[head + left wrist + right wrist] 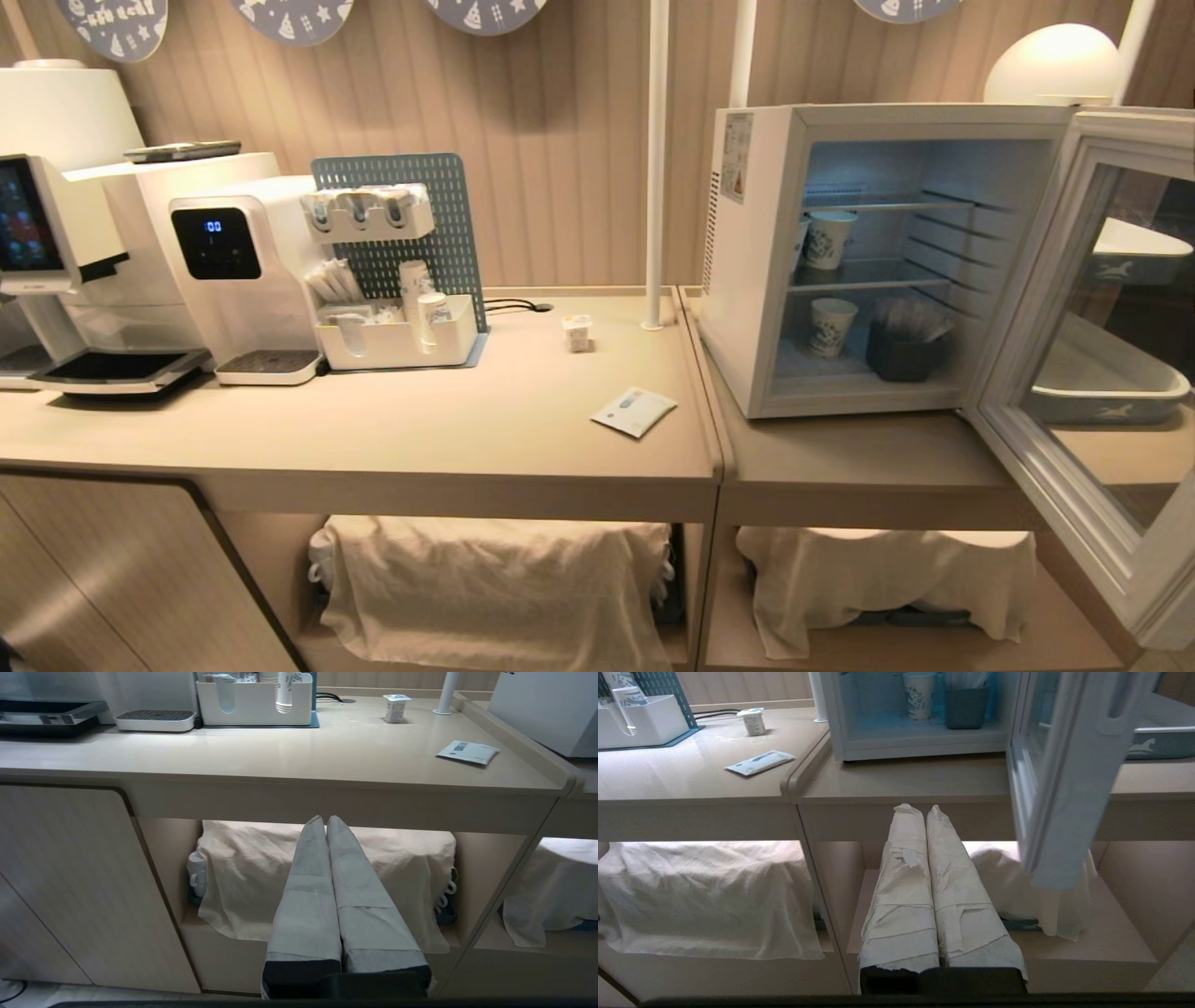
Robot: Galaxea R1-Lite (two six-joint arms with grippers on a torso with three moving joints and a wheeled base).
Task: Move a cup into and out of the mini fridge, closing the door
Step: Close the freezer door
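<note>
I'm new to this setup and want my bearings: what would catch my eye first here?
The mini fridge on the right counter, its door swung wide open toward the right, with three paper cups on its shelves. Next, the cup standing alone mid-counter, a flat sachet lying nearer the front edge. Both grippers, left and right, are shut below counter level.

Café counter, drinks machine, mini fridge

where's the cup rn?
The tiny white plastic cup with the orange-marked peel lid stands on the beige counter, left of the open white mini fridge, behind the flat white sachet, near the white pole.
</note>
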